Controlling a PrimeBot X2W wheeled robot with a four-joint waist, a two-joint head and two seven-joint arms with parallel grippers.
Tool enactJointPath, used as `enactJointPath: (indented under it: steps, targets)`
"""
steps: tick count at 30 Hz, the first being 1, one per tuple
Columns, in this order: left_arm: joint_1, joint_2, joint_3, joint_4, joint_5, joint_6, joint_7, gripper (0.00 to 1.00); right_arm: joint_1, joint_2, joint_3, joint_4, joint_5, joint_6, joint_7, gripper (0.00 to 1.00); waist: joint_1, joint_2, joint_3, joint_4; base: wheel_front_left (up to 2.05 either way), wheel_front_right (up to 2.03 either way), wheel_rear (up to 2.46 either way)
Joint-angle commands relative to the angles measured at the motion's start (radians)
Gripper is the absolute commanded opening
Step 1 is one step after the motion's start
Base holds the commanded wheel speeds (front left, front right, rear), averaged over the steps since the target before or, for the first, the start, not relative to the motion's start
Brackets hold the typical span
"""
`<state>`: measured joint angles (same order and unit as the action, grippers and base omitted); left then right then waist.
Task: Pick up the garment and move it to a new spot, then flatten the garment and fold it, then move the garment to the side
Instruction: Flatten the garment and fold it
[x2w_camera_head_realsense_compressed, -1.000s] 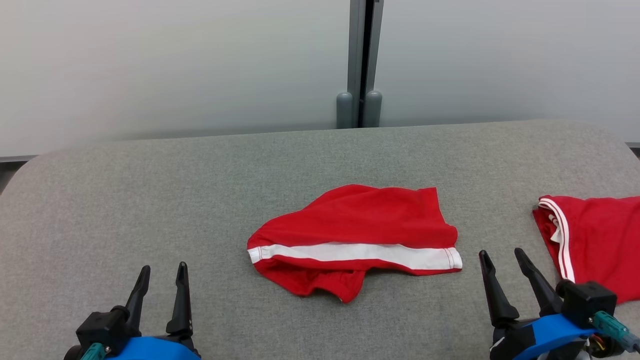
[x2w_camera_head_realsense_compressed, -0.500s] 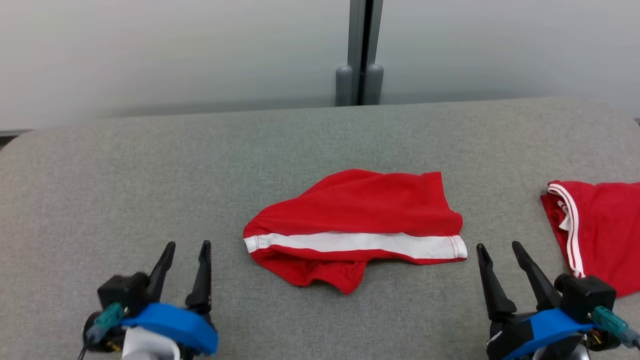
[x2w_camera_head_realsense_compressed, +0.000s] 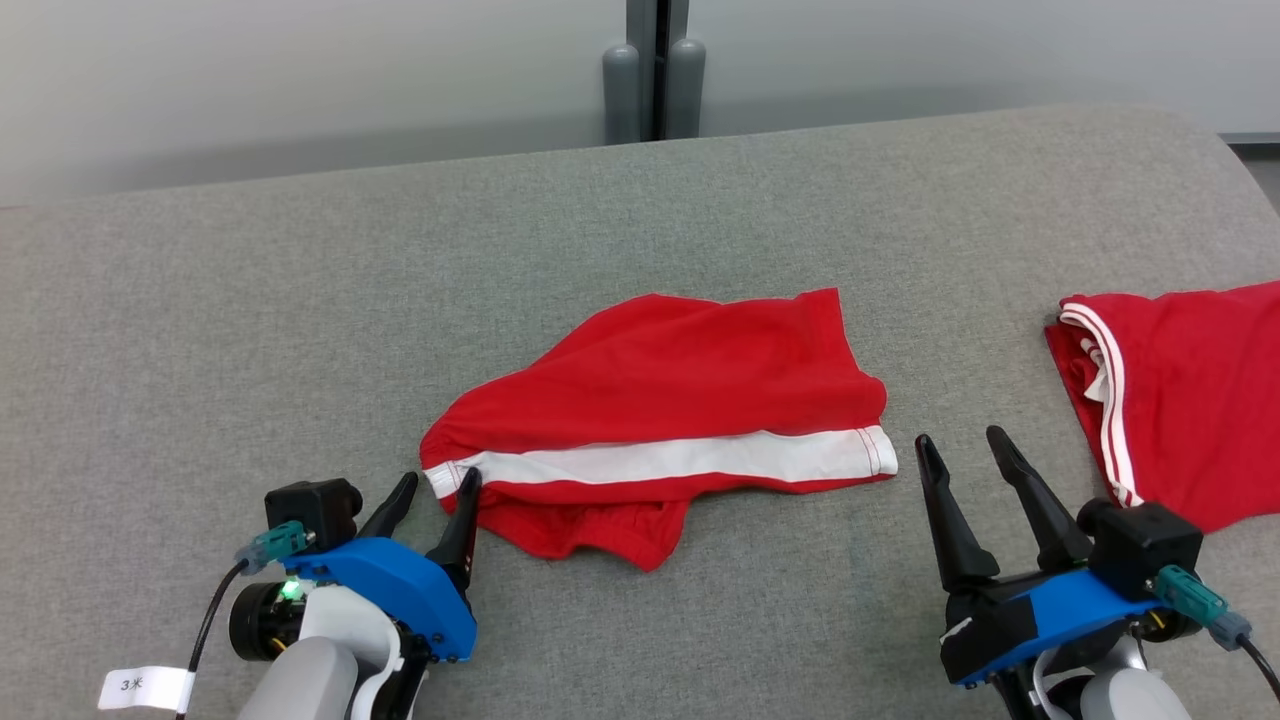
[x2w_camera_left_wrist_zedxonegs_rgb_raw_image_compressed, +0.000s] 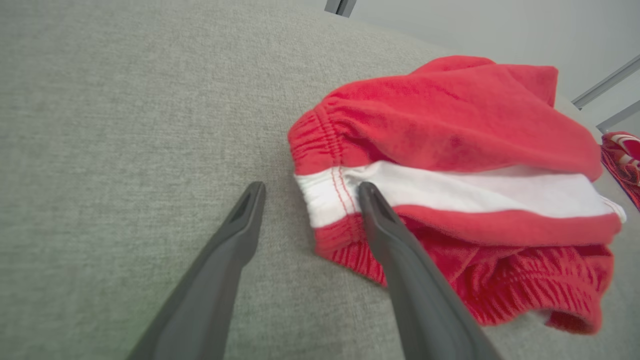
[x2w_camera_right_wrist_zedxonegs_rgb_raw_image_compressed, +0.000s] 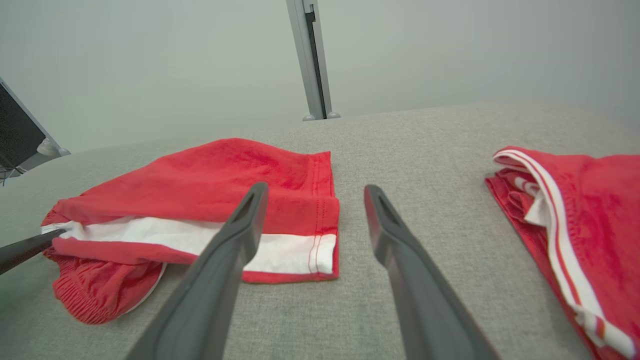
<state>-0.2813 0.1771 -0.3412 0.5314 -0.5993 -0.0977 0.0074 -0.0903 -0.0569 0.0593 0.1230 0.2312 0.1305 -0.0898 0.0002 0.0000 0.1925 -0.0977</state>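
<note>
**Both claws spread beside the red shorts**

A pair of red cotton shorts with a broad white side band (x2w_camera_head_realsense_compressed: 660, 420) lies crumpled at the middle of the grey woven upholstered surface (x2w_camera_head_realsense_compressed: 300, 300). The elastic waistband points toward 9 o'clock and the hemmed leg toward 3 o'clock.

The left gripper (x2w_camera_head_realsense_compressed: 441, 478) sits at 7 o'clock in the head view with its fingers moderately apart and nothing held. In the left wrist view, the left gripper (x2w_camera_left_wrist_zedxonegs_rgb_raw_image_compressed: 311, 186) has one finger crossing the white band at the waistband corner and the other over bare fabric. Whether that finger presses the cloth cannot be told.

The right gripper (x2w_camera_head_realsense_compressed: 957, 437) is at 5 o'clock, spread wide and empty, just beside the hem end of the shorts.

A second red garment with thin white stripes (x2w_camera_head_realsense_compressed: 1180, 400) lies at 3 o'clock, well apart from the shorts.

Pale frosted wall panels (x2w_camera_head_realsense_compressed: 300, 80) stand behind the surface, joined at 12 o'clock by a grey metal post (x2w_camera_head_realsense_compressed: 655, 70).
</note>
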Motion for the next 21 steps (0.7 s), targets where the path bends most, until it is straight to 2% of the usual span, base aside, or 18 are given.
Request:
enactJointPath:
  steps: [1,2,3,5,12,16,21]
  targets:
    - [-0.023,-0.002,-0.001,0.008,-0.003,-0.001,0.002,1.0,-0.013,0.001,0.002,0.003,0.003,0.001,-0.008,1.0,-0.0002,0.0,0.003,-0.003,0.0,0.0,0.0]
    - [-0.027,-0.002,0.002,0.018,-0.006,0.003,0.003,1.0,-0.015,0.001,0.005,0.006,0.003,0.001,-0.009,1.0,-0.0002,0.0,0.008,-0.007,0.0,0.0,0.0]
    - [-0.031,-0.003,0.0,0.026,-0.004,0.002,0.001,0.94,-0.015,0.001,0.006,0.009,0.002,0.001,-0.011,1.0,-0.0002,0.0,0.01,-0.008,0.0,0.0,0.0]
    - [-0.037,-0.005,-0.004,0.037,-0.007,-0.001,-0.005,0.0,-0.017,0.002,0.008,0.018,0.001,0.001,-0.002,1.0,-0.0002,0.0,0.013,-0.01,0.0,0.0,0.0]
    - [-0.041,0.002,-0.018,0.04,-0.001,-0.011,-0.037,0.0,-0.068,0.005,0.013,0.096,0.01,0.001,0.086,1.0,-0.0002,0.0,0.019,0.0,0.0,0.0,0.0]
    - [-0.048,-0.002,-0.038,0.037,0.002,-0.016,-0.041,0.0,-0.125,0.006,0.002,0.187,0.011,0.001,0.168,1.0,-0.0002,0.0,0.026,0.016,0.0,0.0,0.0]
    - [-0.06,-0.009,-0.059,0.033,0.002,-0.02,-0.038,0.0,-0.202,0.005,0.026,0.299,0.015,0.001,0.203,1.0,-0.0002,0.0,0.036,0.037,0.0,0.0,0.0]
